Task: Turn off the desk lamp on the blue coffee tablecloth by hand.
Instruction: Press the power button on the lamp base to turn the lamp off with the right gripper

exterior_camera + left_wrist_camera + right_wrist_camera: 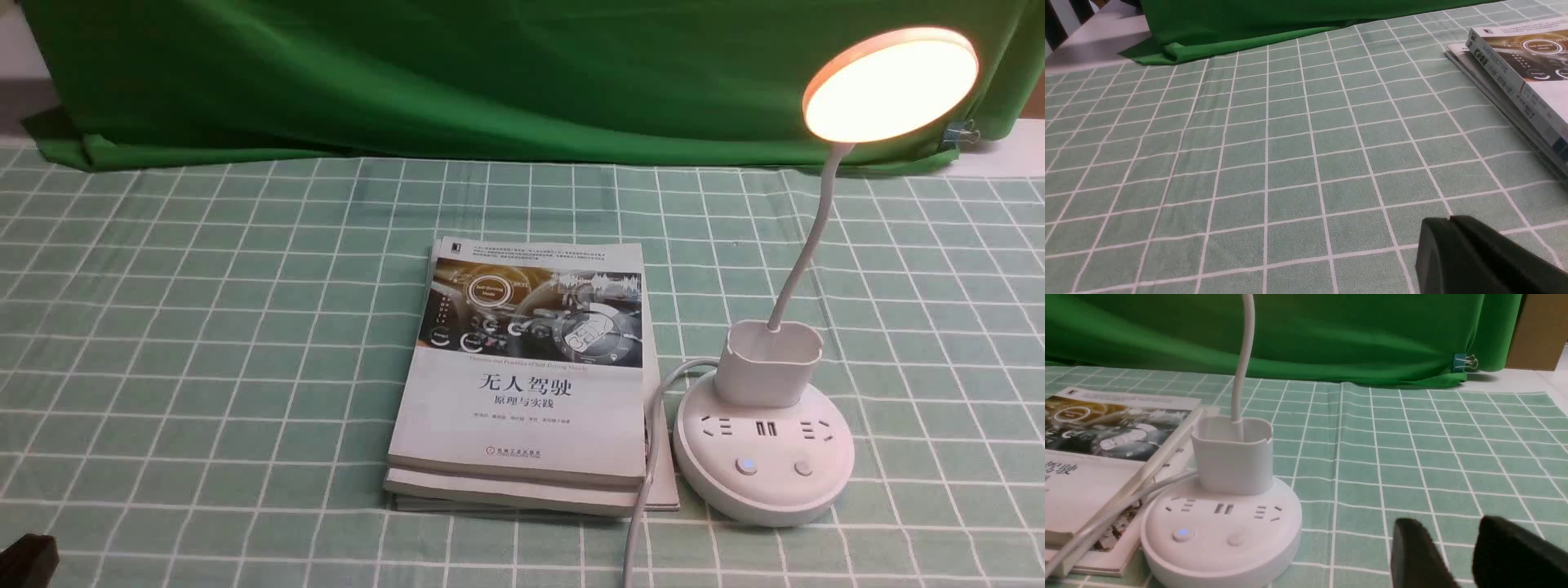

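White lamp (767,367) glowing on the cloth (204,327); right gripper (1453,535) near its base, jaws apart, empty. Left gripper (1449,222) looks pinched closed, I think.

cloth: blue coffee tablecloth (1274,163) with white grid fills most of frame | top: dark green backdrop cloth (1274,20) overlaps its far edge | upper left: bare pale worktop (1094,45) | right edge: stack of books (1527,73) on tablecloth | lower right: black left end effector (1449,222), 2 fingers pressed together
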